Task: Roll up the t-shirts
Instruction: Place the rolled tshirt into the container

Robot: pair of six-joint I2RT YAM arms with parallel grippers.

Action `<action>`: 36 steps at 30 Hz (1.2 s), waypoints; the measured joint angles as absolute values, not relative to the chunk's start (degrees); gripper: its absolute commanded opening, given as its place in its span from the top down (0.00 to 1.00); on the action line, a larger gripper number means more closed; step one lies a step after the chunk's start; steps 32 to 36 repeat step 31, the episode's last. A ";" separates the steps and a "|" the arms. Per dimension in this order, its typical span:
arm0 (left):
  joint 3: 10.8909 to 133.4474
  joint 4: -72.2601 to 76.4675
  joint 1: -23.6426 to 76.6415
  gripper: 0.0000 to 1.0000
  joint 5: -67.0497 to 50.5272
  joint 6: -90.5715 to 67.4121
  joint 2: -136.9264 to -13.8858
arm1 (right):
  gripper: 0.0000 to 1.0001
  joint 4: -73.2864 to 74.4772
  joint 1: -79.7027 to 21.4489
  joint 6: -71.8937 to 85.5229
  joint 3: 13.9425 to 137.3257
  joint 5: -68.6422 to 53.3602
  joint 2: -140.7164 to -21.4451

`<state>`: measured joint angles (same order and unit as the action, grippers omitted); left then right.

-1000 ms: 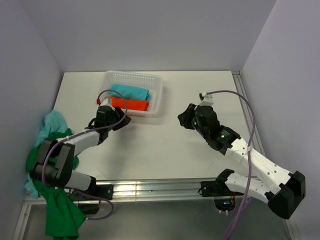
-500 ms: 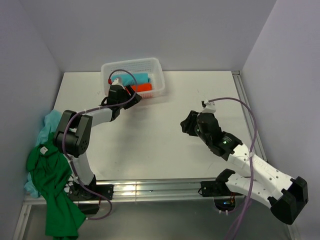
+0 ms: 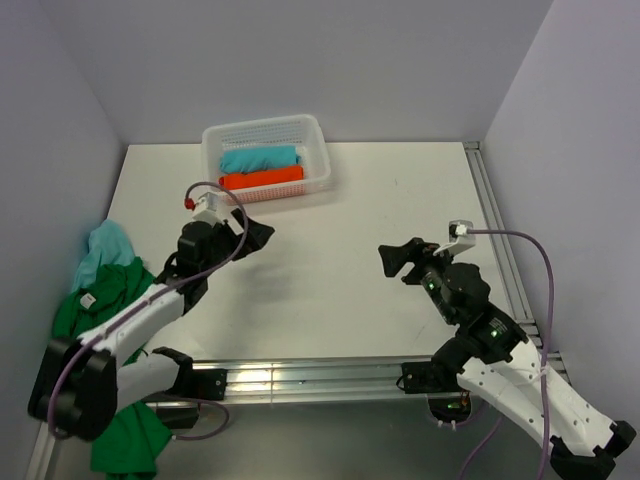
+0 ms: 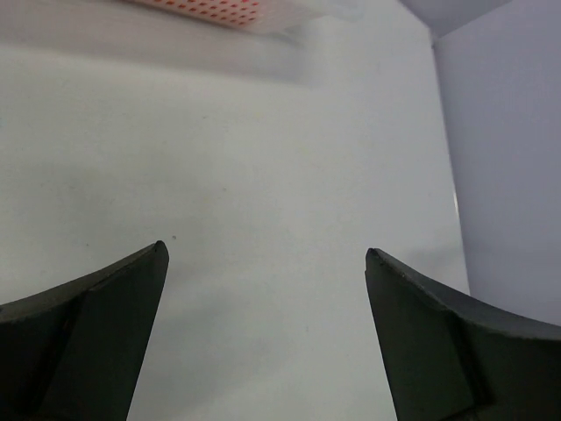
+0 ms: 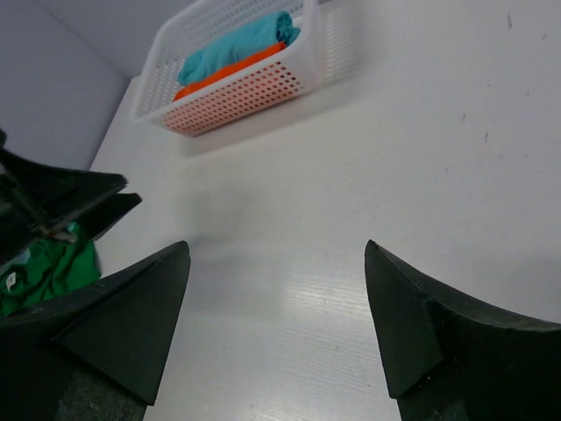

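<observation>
Left wrist view had the left jaws spread wide with nothing between them, only bare desk (image 4: 263, 175) below and the foot of the white mesh basket (image 4: 237, 10) at the far edge of the frame. The right wrist view showed the right jaws likewise apart and empty over the desk. From above, the left jaws hung a little to the near side of the basket, with the right jaws well apart from them on the right. In the basket at the far left lay the turquoise t-shirt (image 3: 258, 158), rolled, with the orange t-shirt (image 3: 262, 179) rolled just beside it on the near side. The dark green t-shirt (image 3: 95, 310) and the pale blue t-shirt (image 3: 105, 245) lay heaped together at the left edge of the desk, the green one draping off the near-left corner beside the left arm's base. The likely trouble lay in that heap. The two looked tangled, so one pinch could lift both at once, and a pull on the overhanging cloth might drag it off the desk or snag it on the arm's base.
</observation>
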<state>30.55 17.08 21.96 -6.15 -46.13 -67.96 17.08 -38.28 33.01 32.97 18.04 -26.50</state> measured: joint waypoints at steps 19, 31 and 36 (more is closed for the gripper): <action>9.85 1.85 22.96 0.01 -4.67 -39.66 -18.68 | 0.00 5.54 -38.28 29.12 8.14 22.52 -7.79; 9.21 2.26 22.96 0.01 -6.63 -39.70 -19.86 | 0.00 3.99 -38.28 29.36 8.19 22.44 -11.97; 9.21 2.26 22.96 0.01 -6.63 -39.70 -19.86 | 0.00 3.99 -38.28 29.36 8.19 22.44 -11.97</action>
